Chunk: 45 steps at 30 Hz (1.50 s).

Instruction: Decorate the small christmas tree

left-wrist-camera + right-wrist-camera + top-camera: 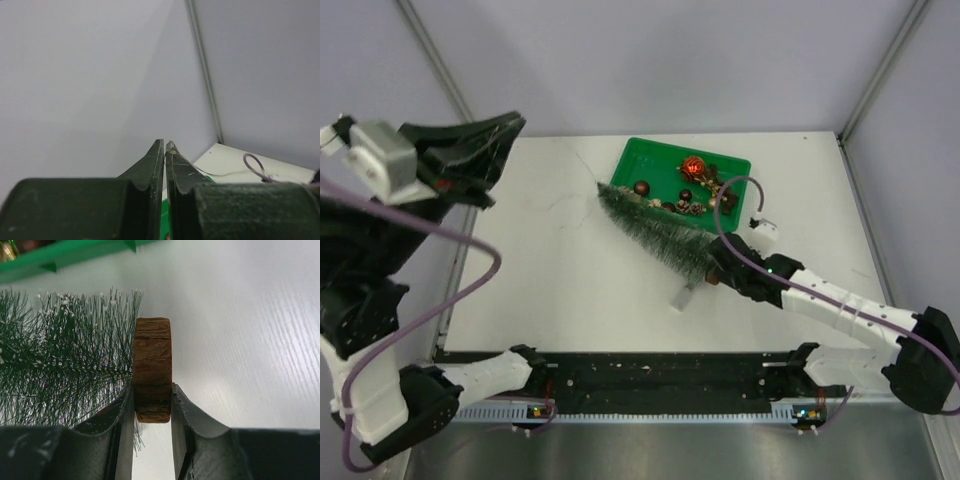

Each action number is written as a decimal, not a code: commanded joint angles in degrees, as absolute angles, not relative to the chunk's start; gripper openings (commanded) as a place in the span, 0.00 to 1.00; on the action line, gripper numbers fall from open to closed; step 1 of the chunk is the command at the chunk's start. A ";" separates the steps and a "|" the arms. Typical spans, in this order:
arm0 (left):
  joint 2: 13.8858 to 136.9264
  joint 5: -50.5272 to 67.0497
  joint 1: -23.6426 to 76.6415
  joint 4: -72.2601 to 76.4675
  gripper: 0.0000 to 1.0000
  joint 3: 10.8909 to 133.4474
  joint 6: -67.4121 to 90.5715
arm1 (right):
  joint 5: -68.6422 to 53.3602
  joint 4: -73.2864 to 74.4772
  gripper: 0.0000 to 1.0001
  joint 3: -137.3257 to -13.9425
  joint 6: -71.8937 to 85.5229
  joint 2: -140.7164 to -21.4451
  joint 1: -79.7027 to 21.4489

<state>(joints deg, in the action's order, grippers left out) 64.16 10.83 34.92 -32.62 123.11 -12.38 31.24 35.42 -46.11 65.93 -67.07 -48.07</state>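
The small christmas tree (655,230) is held tilted above the white table, its tip near the green tray (630,160). My right gripper (718,262) is shut on the tree's round wooden base (152,365), one finger on each flat face, and the frosted bristles (60,365) spread to the left. My left gripper (510,125) is raised high at the far left, away from the tree. Its fingers (165,143) stand almost together, with a thin wire (207,173) caught at the tip and trailing down toward the table.
The tray holds a red ball (693,166) and several small brown ornaments. A small pale piece (685,295) lies on the table below the tree. The right arm's purple cable (735,200) loops over the tray's right side. Grey walls enclose the table.
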 commanded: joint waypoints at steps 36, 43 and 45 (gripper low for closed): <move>54.40 33.57 34.54 -82.17 0.00 125.24 -24.61 | 28.74 12.05 0.00 -52.49 55.10 -58.44 -12.13; 51.34 31.29 34.63 -84.46 0.00 119.46 -26.36 | 29.18 8.26 0.00 -49.04 52.22 -56.34 -11.95; 50.10 30.85 34.63 -84.29 0.00 116.03 -26.98 | 29.53 8.44 0.00 -51.66 50.37 -55.99 -12.04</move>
<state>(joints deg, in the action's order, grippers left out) 51.99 31.86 34.65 -76.97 120.97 -24.97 28.91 14.94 -46.83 53.21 -58.57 -12.47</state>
